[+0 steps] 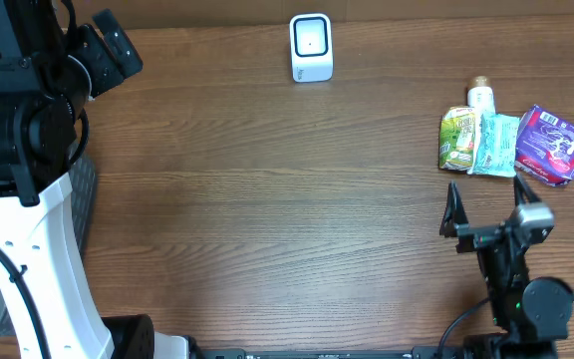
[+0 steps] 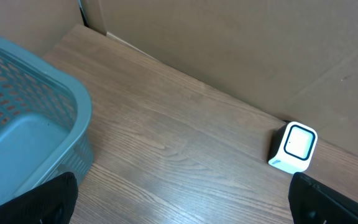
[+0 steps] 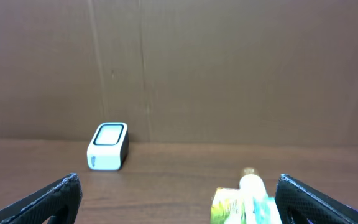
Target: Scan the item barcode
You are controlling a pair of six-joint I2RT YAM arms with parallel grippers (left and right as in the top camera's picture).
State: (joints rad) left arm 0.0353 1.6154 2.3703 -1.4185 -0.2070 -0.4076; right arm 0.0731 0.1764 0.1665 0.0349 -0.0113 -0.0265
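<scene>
The stuff to scan sits in a little pile at the right side of the table (image 1: 267, 209): a green pouch (image 1: 457, 139), a teal packet (image 1: 495, 145) touching it, and a purple packet (image 1: 553, 145) on the far right, tilted and overlapping the teal one. A small bottle (image 1: 480, 96) with a light cap lies just behind the green and teal ones. I can make out a barcode on the purple one from here.

The right gripper (image 1: 488, 204) hovers just in front of that pile, jaws spread wide with nothing between them. Its wrist cam catches the bottle and green pouch low in the frame, between the two fingers (image 3: 42, 200).

The scanner (image 1: 311, 47), a small white box with a lit face, stands at the back edge of the table near the middle, well apart from the items.

The left gripper (image 2: 185, 202) is up over the far left corner, also wide open and empty. A blue-grey plastic basket (image 2: 73, 115) sits right below it on the left.
</scene>
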